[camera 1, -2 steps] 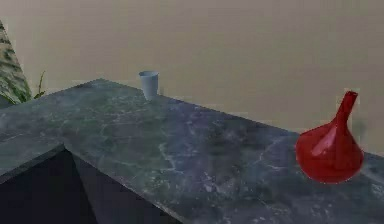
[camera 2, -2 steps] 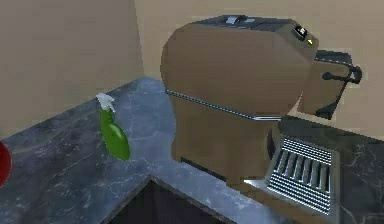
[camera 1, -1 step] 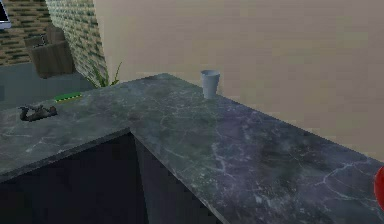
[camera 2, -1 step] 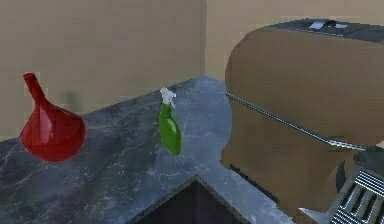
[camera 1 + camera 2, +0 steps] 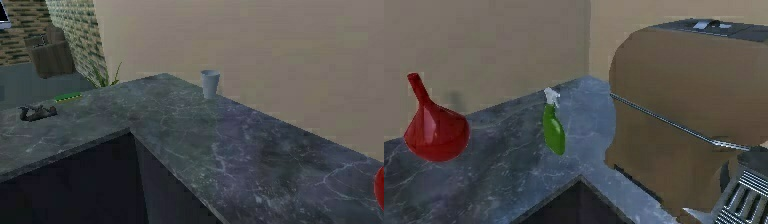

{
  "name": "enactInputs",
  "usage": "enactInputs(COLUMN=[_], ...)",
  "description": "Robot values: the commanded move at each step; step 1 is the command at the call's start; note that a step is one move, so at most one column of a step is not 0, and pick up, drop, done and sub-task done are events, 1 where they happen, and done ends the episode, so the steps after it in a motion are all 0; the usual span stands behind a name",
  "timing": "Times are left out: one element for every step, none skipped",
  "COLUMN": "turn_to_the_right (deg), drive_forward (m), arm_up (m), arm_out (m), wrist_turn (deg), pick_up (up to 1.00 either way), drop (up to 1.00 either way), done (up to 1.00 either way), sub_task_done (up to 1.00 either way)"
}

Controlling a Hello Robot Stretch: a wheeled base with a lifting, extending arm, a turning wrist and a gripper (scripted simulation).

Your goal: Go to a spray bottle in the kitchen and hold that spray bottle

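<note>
A green spray bottle (image 5: 554,125) stands upright on the dark marble countertop (image 5: 494,175), near its front edge. On the same countertop, a red vase (image 5: 434,128) stands to the bottle's left and a large brown appliance (image 5: 684,95) to its right. In the forward view, a pale cup (image 5: 210,83) stands on the countertop by the wall.

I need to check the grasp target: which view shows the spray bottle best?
The arm side view: the green spray bottle stands whole on the counter. The forward view gives counter and a cup.
</note>
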Motion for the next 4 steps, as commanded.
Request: enactInputs(turn_to_the_right=[0.0, 0.0, 0.0, 0.0], drive_forward=[0.0, 0.0, 0.0, 0.0], arm_up=[0.38, 0.0, 0.0, 0.0], arm_out=[0.0, 0.22, 0.0, 0.0], wrist_turn=[0.0, 0.0, 45.0, 45.0], pick_up=[0.0, 0.0, 0.0, 0.0], drop=[0.0, 0.0, 0.0, 0.0], done=[0.0, 0.0, 0.0, 0.0], sub_task_done=[0.0, 0.0, 0.0, 0.0])
